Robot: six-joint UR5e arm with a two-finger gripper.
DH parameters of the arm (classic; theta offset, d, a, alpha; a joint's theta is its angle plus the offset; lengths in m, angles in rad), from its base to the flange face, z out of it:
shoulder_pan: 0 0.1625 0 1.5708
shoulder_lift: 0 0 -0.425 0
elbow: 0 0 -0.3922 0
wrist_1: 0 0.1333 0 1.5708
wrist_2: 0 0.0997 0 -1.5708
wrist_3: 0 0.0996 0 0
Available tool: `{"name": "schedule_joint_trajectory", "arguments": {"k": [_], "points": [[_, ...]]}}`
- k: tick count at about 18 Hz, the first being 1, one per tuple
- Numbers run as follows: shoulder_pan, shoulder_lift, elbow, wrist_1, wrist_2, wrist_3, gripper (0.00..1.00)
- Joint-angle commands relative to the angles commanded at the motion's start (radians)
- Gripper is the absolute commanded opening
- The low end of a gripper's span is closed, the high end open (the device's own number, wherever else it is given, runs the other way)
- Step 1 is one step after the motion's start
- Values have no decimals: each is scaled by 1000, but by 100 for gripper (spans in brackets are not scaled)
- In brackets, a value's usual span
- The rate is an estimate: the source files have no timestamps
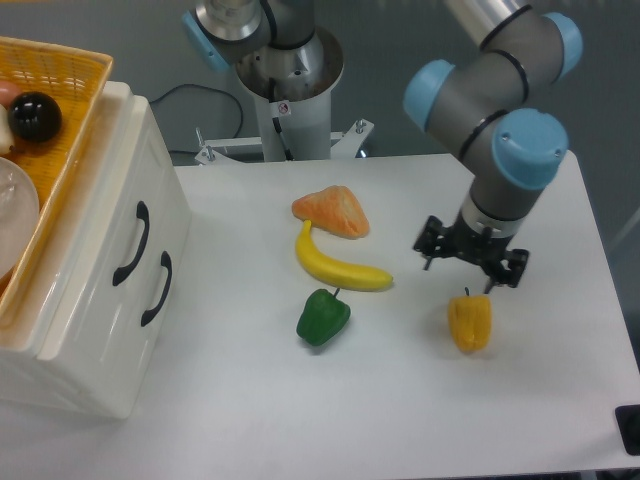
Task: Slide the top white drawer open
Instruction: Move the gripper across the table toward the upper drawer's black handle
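Note:
The top white drawer [105,225] is the upper of two in the cream cabinet [95,370] at the table's left, and it sits flush with the cabinet front. Its curved black handle [131,243] lies left of the lower drawer's handle [157,288]. My gripper [470,268] hangs far to the right, just above a yellow pepper [470,322]. Its fingers are open with nothing between them.
An orange woven basket [70,110] with a black ball [35,117] rests on top of the cabinet. A banana [338,265], an orange slice-shaped fruit [332,211] and a green pepper [322,317] lie between the gripper and the cabinet. The robot base [285,75] stands at the back.

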Motion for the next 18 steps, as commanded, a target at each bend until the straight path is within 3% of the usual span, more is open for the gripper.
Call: {"name": "schedule_joint_trajectory", "arguments": {"k": [4,10,14,18], "points": [[-89,58,-5,-21,-5,-207,100],[-160,100,-6,-170,-52,-258,100],[-238,127,-21,-205,-124,-336,100],[-311,152,-48,-204,-208,-404,100]]}}
